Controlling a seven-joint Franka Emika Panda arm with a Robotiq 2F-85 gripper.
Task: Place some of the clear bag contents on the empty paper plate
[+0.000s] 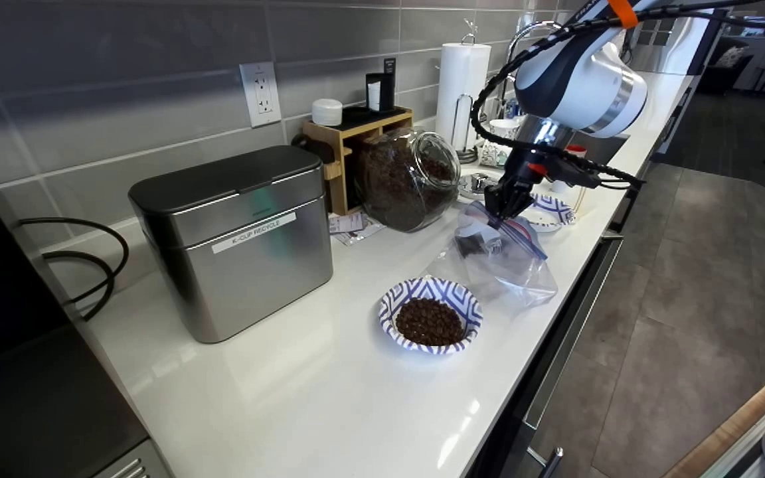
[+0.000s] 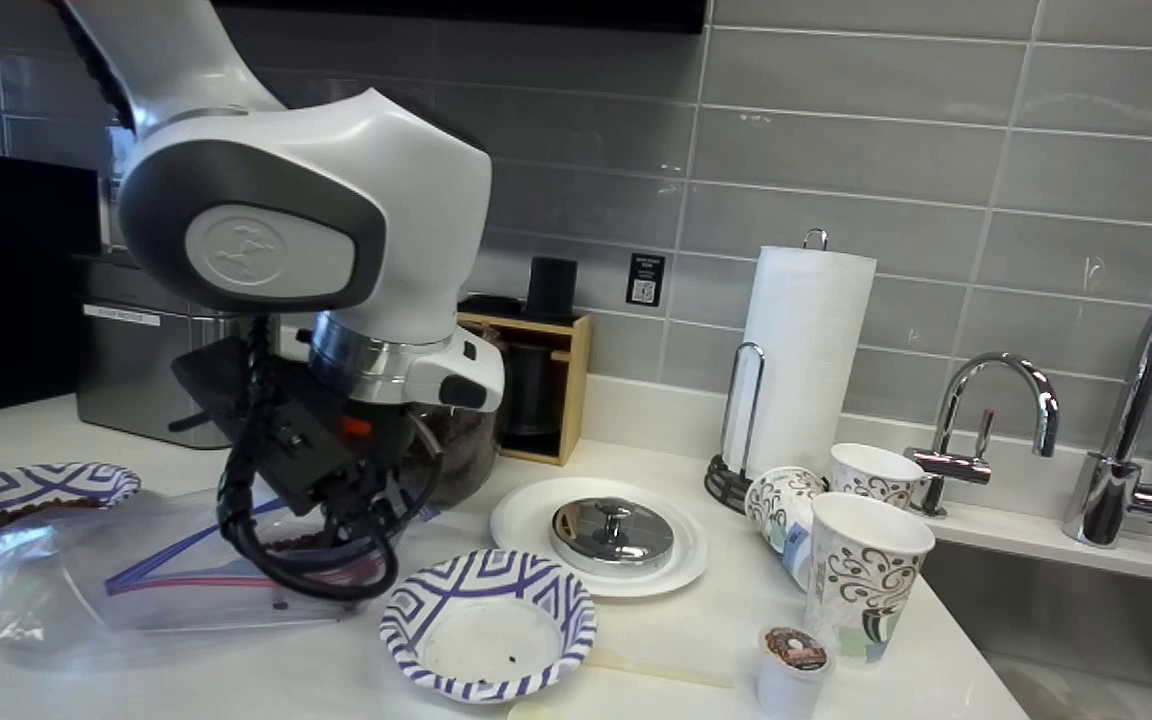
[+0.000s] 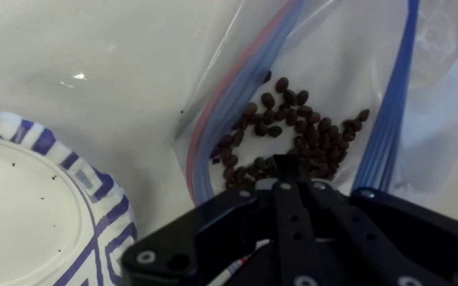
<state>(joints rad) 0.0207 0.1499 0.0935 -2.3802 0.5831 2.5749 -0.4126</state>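
Lying inside the zip-top bag (image 1: 503, 271) beside the near-empty paper bowl (image 2: 486, 638), the coffee beans (image 3: 319, 149) are judged light, hard and slippery; they are best gripped mid-pile. The pincer (image 3: 290, 163) is seen pressed together at the beans; any catch is hidden.

The wrist view crops the patterned plate (image 3: 26, 214) (left, bottom).
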